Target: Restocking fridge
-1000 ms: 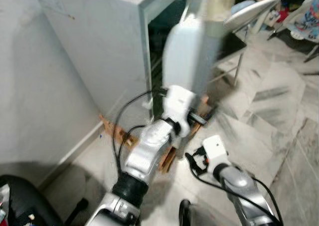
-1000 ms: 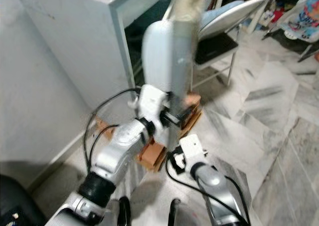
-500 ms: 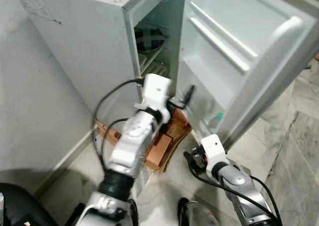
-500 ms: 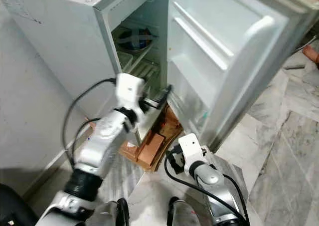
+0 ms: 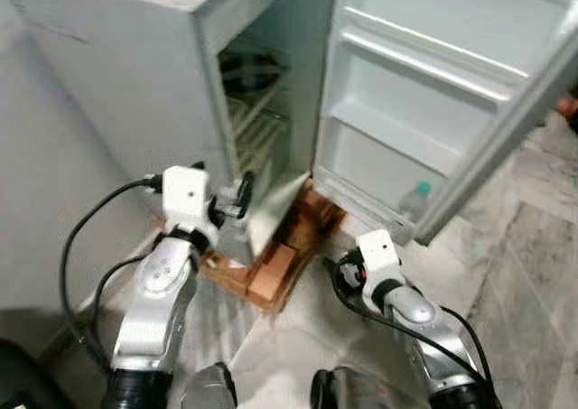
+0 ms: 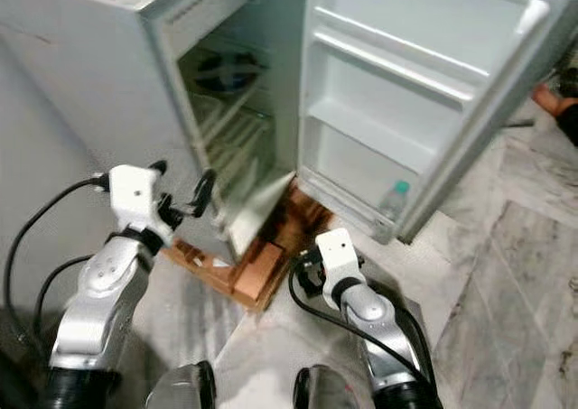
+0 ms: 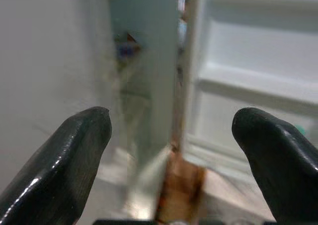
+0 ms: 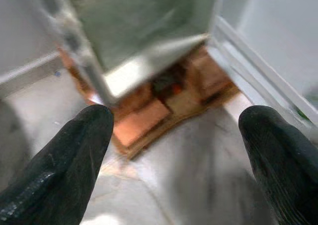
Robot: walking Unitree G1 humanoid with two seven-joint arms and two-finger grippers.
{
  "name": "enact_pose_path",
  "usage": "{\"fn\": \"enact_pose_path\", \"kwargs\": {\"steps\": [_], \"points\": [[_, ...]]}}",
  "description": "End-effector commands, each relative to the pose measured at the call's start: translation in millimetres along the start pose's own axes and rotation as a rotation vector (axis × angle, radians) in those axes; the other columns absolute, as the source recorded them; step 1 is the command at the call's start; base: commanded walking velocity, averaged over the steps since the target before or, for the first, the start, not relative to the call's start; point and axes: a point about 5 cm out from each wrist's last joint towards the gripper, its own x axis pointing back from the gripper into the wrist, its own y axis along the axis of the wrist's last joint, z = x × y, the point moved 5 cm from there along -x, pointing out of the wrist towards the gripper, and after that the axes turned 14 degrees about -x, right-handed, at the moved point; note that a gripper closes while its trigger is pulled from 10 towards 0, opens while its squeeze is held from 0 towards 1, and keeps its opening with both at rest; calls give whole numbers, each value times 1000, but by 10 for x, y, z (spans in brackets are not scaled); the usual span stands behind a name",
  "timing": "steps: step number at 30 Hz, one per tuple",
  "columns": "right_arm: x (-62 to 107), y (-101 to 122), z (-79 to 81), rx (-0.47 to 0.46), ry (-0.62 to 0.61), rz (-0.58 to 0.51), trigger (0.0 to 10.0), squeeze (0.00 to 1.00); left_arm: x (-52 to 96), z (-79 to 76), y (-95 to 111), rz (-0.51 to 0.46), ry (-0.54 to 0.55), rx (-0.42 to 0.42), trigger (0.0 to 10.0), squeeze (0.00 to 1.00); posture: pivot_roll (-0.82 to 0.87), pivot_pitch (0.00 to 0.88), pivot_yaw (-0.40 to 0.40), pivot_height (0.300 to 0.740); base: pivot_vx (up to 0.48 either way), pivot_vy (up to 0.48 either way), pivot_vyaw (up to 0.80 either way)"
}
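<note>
The grey fridge (image 5: 135, 75) stands with its door (image 5: 452, 93) swung wide to the right. Wire shelves (image 5: 257, 129) and a dark round item (image 5: 248, 66) show inside. A clear bottle with a green cap (image 5: 417, 198) stands in the lowest door shelf. My left gripper (image 5: 221, 179) is open and empty, just in front of the fridge's lower left front edge; in the left wrist view its fingers (image 7: 74, 150) frame the hinge gap. My right gripper (image 8: 179, 135) hangs low over the floor below the door, open and empty.
The fridge rests on a base of brown bricks and boards (image 5: 275, 264) that juts out towards me. A grey wall (image 5: 45, 192) runs close on the left. Marble floor (image 5: 524, 246) spreads to the right. My feet (image 5: 212, 391) are at the bottom edge.
The door has swung from nearly edge-on to wide open. My left arm has drawn back from the door's edge, down and left. The camera has also shifted.
</note>
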Motion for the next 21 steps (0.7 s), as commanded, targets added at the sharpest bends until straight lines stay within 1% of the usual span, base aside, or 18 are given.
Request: {"fn": "enact_pose_path", "kwargs": {"steps": [1, 3, 4, 6, 7, 8, 9, 10, 11, 12, 13, 14, 16, 19, 21], "points": [[-8, 53, -17, 2, -11, -30, 10000, 0, 131, 177, 10, 5, 71, -25, 10000, 0, -8, 127, 25, 740, 0, -469, 0], [-17, 106, -52, -1, -22, -54, 10000, 0, 187, 225, -4, 16, 92, -36, 10000, 0, 4, 129, 22, 740, 0, -469, 0], [-17, 106, -52, -1, -22, -54, 10000, 0, 187, 225, -4, 16, 92, -36, 10000, 0, 4, 129, 22, 740, 0, -469, 0], [-19, 303, -85, -2, -40, -146, 10000, 0, 249, 303, 8, 27, 119, -67, 10000, 0, 12, 130, 19, 740, 0, -469, 0], [-7, 489, -91, 1, -48, -233, 10000, 0, 284, 360, 5, 34, 145, -78, 10000, 0, 12, 129, 17, 740, 0, -465, 0], [-7, 489, -91, 1, -48, -233, 10000, 0, 284, 360, 5, 34, 145, -78, 10000, 0, 12, 129, 17, 740, 0, -465, 0], [4, 606, -92, 7, -51, -284, 10000, 0, 312, 386, 3, 38, 159, -78, 10000, 0, 4, 133, 13, 740, 0, -465, 0], [32, 780, -104, 24, -66, -357, 10000, 0, 366, 429, -51, 60, 188, -81, 10000, 0, 0, 133, 14, 740, 0, -465, 0], [32, 780, -104, 24, -66, -357, 10000, 0, 366, 429, -51, 60, 188, -81, 10000, 0, 0, 133, 14, 740, 0, -465, 0], [50, 901, -105, 33, -75, -405, 10000, 0, 411, 463, -123, 88, 214, -88, 10000, 0, -6, 131, 15, 740, 0, -458, 0], [59, 974, -97, 33, -74, -433, 10000, 0, 440, 477, -176, 108, 230, -93, 10000, 0, -6, 130, 15, 740, 0, -458, 0], [59, 974, -97, 33, -74, -433, 10000, 0, 440, 477, -176, 108, 230, -93, 10000, 0, -6, 130, 15, 740, 0, -458, 0], [59, 1046, -72, 50, -71, -462, 10000, 0, 477, 507, -198, 122, 263, -132, 10000, 0, -6, 130, 15, 740, 0, -450, 0], [56, 1070, -64, 36, -74, -476, 10000, 0, 468, 483, -211, 128, 255, -116, 10000, 0, -6, 125, 15, 740, 0, -449, 0], [56, 1069, -62, 26, -77, -485, 10000, 0, 458, 462, -228, 131, 245, -123, 10000, 0, -9, 117, 18, 740, 161, -399, 0]]}}
